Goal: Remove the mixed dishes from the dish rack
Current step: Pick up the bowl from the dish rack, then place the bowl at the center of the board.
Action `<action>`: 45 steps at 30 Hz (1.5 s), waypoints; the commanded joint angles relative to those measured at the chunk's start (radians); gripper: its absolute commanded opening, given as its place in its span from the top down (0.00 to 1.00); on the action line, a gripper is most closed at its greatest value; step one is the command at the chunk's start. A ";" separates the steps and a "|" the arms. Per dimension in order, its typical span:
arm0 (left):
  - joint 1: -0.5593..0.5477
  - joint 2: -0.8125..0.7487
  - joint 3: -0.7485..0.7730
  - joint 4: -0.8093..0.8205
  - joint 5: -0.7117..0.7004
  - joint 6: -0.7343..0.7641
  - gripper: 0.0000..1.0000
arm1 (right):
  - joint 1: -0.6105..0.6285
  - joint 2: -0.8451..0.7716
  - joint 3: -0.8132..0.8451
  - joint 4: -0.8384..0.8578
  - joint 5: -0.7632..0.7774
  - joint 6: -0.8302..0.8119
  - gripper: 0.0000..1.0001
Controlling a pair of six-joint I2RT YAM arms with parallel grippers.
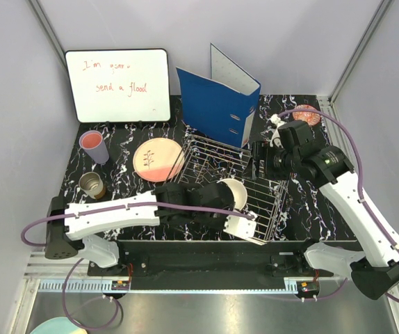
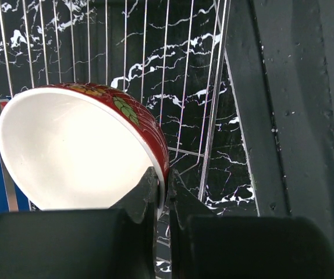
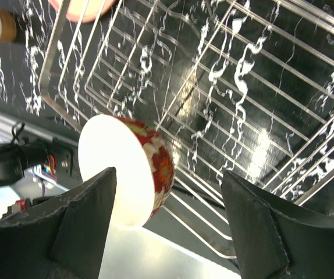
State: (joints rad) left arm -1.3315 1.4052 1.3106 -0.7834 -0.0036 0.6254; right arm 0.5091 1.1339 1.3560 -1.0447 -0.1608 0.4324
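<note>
Now the left jaws are pinched tight on the rim of a small red-patterned bowl, white inside, and they hold it tipped on edge over the near end of the dish rack. Whether its lower edge touches the wires, the views do not settle. Across the rack the right jaws hang wide apart and empty, looking down on that same bowl. Out on the bench already are the cream-and-pink plate just left of the rack, a lavender cup and a metal tin can further left, and another small bowl at the far right corner. No other dish shows in the rack, so this looks like the last piece to unload. Next, by the look of it, the right jaws close and the left pinch lets go while the bowl is still at the rack.
</note>
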 commanded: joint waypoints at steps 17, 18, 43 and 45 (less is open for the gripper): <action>-0.015 0.000 0.128 0.041 -0.078 0.059 1.00 | 0.169 0.063 -0.109 -0.029 0.063 -0.014 0.60; -0.015 -0.002 0.125 0.041 -0.079 0.057 1.00 | 0.169 0.063 -0.118 -0.025 0.066 -0.011 0.68; 0.374 -0.192 0.173 0.242 -0.512 -0.705 0.01 | -0.096 0.015 0.060 0.069 0.357 0.089 1.00; 0.394 -0.264 0.112 0.269 -0.506 -0.746 0.01 | -0.206 0.044 0.075 0.119 0.296 0.094 1.00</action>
State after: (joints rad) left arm -0.9562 1.2781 1.4647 -0.6212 -0.4580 0.0696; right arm 0.4747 1.1519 1.3464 -1.0672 0.1623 0.5037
